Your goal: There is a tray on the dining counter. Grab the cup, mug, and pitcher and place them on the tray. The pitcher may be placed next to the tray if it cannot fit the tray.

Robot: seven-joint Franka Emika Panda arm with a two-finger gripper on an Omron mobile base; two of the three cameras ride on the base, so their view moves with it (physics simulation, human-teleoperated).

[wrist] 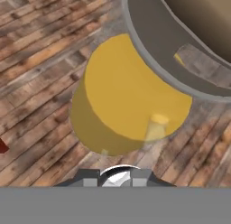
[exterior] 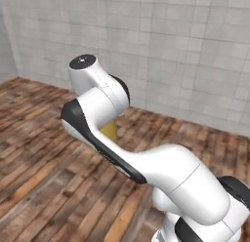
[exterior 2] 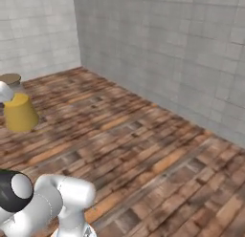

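smooth mustard cylindrical pitcher point(wrist: 126, 96) above plank floor point(wrist: 36, 47).

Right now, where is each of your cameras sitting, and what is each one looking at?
Left base view: rides behind the arm on its left, looking forward and down at plank floor and tiled wall; the white arm rises from the lower right, partly hiding the pitcher.
Right base view: behind on the right, facing a tiled corner; the arm shows at lower left, the pitcher at far left.
Hand view: on the hand, looking along the gripper at the pitcher close below.
All three share the yellow pitcher and the wooden floor.
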